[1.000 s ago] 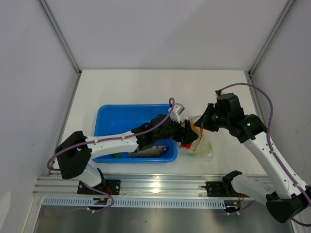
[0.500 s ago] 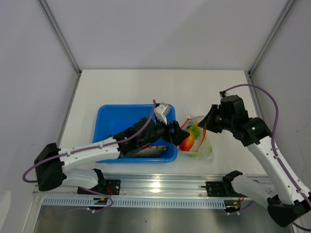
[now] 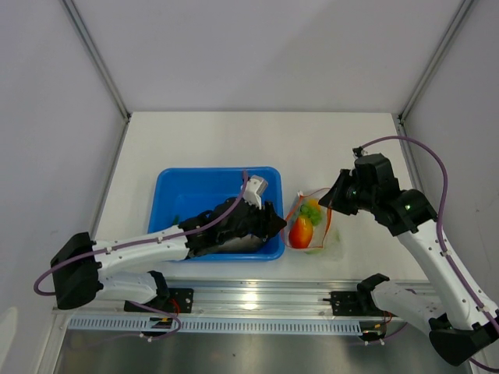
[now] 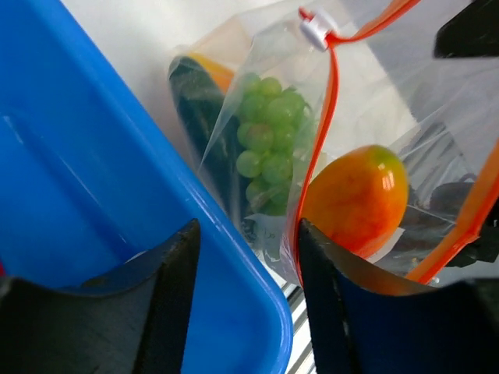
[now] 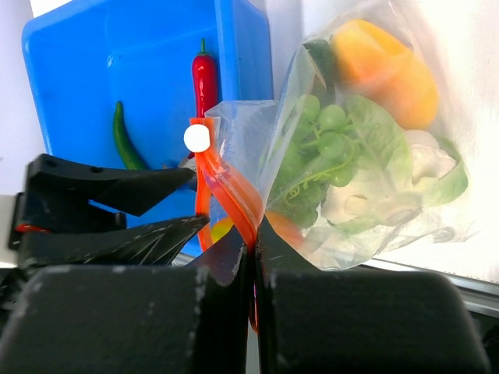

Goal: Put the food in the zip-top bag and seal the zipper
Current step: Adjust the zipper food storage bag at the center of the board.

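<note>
White worktop (image 3: 234, 140) carries the bag (image 3: 327, 238) just right of the tray (image 3: 203, 183), its mouth open toward the left. My right gripper (image 5: 251, 241) is clamped on the zipper (image 5: 226, 195). The chili (image 5: 203, 78) and green pepper (image 5: 125, 136) lie in the tray, left of the bag, nearest my left gripper (image 4: 245, 234), which is partly open and empty.

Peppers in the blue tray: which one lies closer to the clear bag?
The red chili, lying beside the wall of the tray next to the bag. The thin green pepper lies farther into the tray.
</note>
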